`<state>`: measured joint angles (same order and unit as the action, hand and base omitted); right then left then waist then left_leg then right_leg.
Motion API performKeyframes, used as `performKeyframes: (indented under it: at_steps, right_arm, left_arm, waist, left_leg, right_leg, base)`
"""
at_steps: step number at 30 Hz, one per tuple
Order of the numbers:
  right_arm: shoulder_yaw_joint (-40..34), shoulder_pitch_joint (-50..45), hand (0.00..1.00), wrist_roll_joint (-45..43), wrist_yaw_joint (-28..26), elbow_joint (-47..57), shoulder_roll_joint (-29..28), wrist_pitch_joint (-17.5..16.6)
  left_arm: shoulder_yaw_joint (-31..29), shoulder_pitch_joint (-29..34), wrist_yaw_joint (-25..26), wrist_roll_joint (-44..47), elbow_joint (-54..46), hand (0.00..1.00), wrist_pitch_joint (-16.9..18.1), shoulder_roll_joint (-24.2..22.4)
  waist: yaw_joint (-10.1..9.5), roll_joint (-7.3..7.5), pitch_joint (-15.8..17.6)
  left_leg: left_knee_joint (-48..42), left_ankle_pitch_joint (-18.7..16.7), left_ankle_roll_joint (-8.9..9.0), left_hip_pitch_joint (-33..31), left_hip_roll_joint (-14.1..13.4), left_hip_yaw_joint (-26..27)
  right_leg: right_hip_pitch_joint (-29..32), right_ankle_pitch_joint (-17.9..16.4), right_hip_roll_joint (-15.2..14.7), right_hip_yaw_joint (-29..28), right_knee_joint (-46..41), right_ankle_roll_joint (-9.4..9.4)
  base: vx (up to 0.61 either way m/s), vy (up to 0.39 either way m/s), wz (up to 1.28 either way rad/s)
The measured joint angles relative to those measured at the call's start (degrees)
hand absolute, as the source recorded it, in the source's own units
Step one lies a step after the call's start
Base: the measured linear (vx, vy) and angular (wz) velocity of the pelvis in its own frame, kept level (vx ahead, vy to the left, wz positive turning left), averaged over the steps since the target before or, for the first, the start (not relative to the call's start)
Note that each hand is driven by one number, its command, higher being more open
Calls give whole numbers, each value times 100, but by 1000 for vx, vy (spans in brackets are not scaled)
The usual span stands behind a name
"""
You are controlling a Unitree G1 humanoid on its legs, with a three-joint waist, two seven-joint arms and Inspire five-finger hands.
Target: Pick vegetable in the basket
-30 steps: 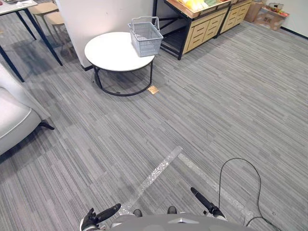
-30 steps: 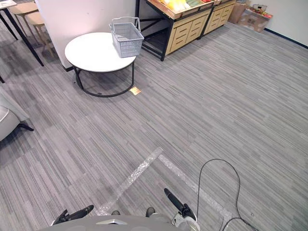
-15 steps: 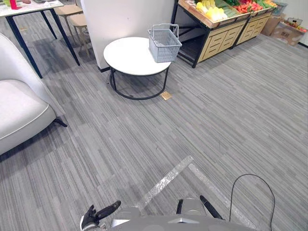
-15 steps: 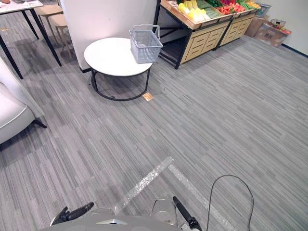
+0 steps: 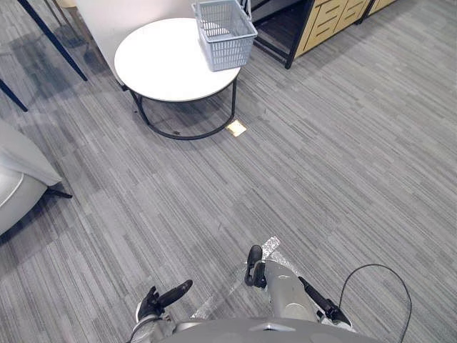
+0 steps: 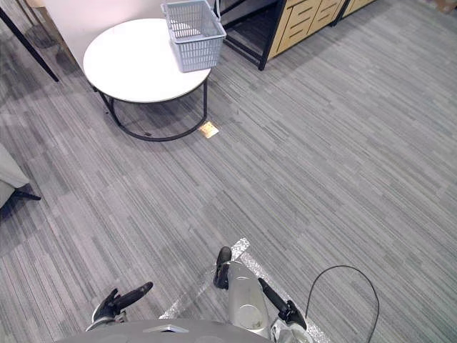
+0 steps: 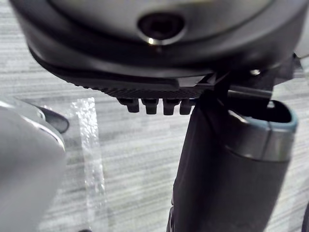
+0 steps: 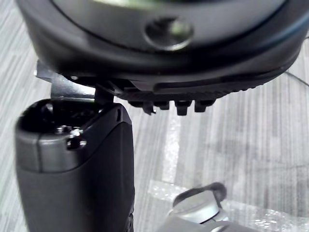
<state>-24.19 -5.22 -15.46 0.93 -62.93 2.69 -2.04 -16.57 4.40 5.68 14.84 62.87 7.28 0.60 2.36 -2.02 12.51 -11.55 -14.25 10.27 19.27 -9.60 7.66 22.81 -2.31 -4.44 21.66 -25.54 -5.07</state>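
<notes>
A grey wire basket with its handles up stands on the far right edge of a round white table, and I cannot see what lies in it. My left hand hangs low at the bottom left, fingers straight, holding nothing. My right hand hangs at the bottom right, also straight and bare. Both are far from the table, over grey carpet. In the left wrist view the left hand has only carpet beyond it. The right hand in its own wrist view is the same.
Wooden drawer units stand at the back right, close behind the table. A pale sofa fills the left edge, and dark table legs stand at the back left. A small yellow tag lies on the carpet by the table's black frame.
The whole picture has shifted: the camera points lower. The table and basket sit higher in view, and the produce on the shelf has left the frame. Both hands stay low and bare.
</notes>
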Motion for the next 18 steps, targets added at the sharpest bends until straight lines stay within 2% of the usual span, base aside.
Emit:
performKeyframes:
  at_steps: [2, 3, 5, 6, 7, 8, 9, 10, 11, 12, 14, 15, 16, 17, 18]
  right_arm:
    - [2, 57, 100, 160, 5, -6, 8, 5]
    - [8, 126, 100, 159, 17, -19, 18, 3]
    - [25, 120, 100, 153, 57, -17, 25, 6]
    - [126, 90, 100, 133, 93, 0, 44, -10]
    - [146, 83, 100, 127, 102, -5, 51, -15]
    - [195, 80, 100, 89, 125, -13, 55, -13]
    - [239, 91, 100, 71, 155, -18, 35, -35]
    - [232, 118, 100, 66, 166, -56, 51, -58]
    - [231, 193, 100, 52, 184, -167, 51, -76]
    - [230, 213, 100, 51, 188, -192, 51, -78]
    - [217, 310, 100, 52, 191, -263, 28, -82]
    - [215, 338, 100, 54, 192, -261, 28, -84]
    - [211, 394, 100, 55, 191, -256, 22, -84]
    - [214, 385, 100, 71, 190, -242, 4, -90]
    - [221, 372, 100, 84, 189, -238, 4, -95]
  left_arm:
    - [17, -67, -72, -27, -70, 100, -3, -70]
    - [-12, -79, -79, -22, -75, 100, 0, -61]
    - [-23, -59, -75, 1, -76, 100, -11, -44]
    - [-80, 5, -58, 56, -99, 100, -14, -20]
    - [-137, 6, -54, 52, -103, 100, -12, -15]
    - [-252, 8, -48, 57, -138, 100, 1, -2]
    - [-294, 11, -37, 60, -183, 100, 11, 38]
    - [-362, 11, -40, 69, -208, 100, 5, 38]
    - [-492, 10, -37, 110, -281, 100, 16, 13]
    - [-515, 10, -41, 130, -292, 100, 22, 10]
    - [-609, 0, -44, 136, -397, 100, 25, -9]
    - [-637, -1, -44, 151, -425, 100, 26, -16]
    - [-638, -2, -39, 161, -465, 100, 30, -11]
    - [-633, 0, -24, 155, -484, 100, 31, -12]
    - [-627, 6, -15, 156, -482, 100, 31, -21]
  waist:
    - [34, 5, -1]
    - [49, -2, 0]
    - [83, -5, -1]
    - [73, -29, -11]
    - [71, -33, -8]
    - [37, 8, 12]
    - [2, 69, 48]
    - [-33, 93, 63]
    - [-88, 148, 83]
    - [-105, 154, 87]
    - [-207, 210, 120]
    - [-223, 235, 131]
    - [-222, 292, 163]
    - [-222, 320, 173]
    - [-223, 310, 174]
  left_leg:
    - [-387, 300, 9, -188, -125, -15]
    - [-1139, 666, 24, -482, -305, -26]
    - [-1987, 1159, -10, -815, -457, -46]
    - [-3159, 1574, 17, -1264, -735, -50]
    - [-3609, 1469, 14, -1452, -838, 7]
    - [-4259, 1162, -32, -1728, -951, 204]
    - [-4572, 845, -135, -1920, -1000, 417]
    - [-4626, 706, -196, -2000, -1010, 531]
    - [-4594, 458, -302, -2174, -994, 728]
    - [-4514, 349, -300, -2294, -986, 787]
    - [-3654, 16, -287, -2700, -748, 829]
    - [-3333, -35, -298, -2786, -643, 824]
    - [-2533, -53, -304, -2929, -376, 760]
    - [-1588, 74, -309, -2973, -86, 643]
    - [-923, 270, -316, -2993, 68, 532]
  right_leg:
    - [-105, -181, 115, 62, 52, -53]
    - [-370, -270, 313, 83, 314, -84]
    - [-669, -350, 480, 66, 585, -74]
    - [-1094, -371, 715, -35, 988, -85]
    - [-1249, -372, 789, -73, 1112, -92]
    - [-1579, -381, 892, -195, 1310, -165]
    - [-1898, -399, 950, -378, 1497, -202]
    - [-2045, -384, 954, -444, 1579, -185]
    - [-2338, -376, 954, -637, 1734, -175]
    - [-2479, -365, 953, -697, 1828, -159]
    - [-2907, -345, 832, -986, 2095, -118]
    - [-2988, -357, 762, -1078, 2137, -93]
    - [-3131, -404, 582, -1203, 2208, 11]
    - [-3220, -473, 401, -1282, 2247, 141]
    - [-3312, -531, 310, -1343, 2273, 247]
  base:
    - [463, -333, 7]
    - [293, -200, -6]
    - [312, -184, -16]
    - [335, -177, -25]
    - [320, -152, -39]
    - [357, -164, -43]
    - [292, -132, -49]
    - [279, -95, -57]
    - [221, -31, -47]
    - [323, -13, -58]
    - [285, 74, -63]
    - [254, 147, -62]
    - [243, 181, -48]
    - [285, 240, -42]
    - [238, 220, -33]
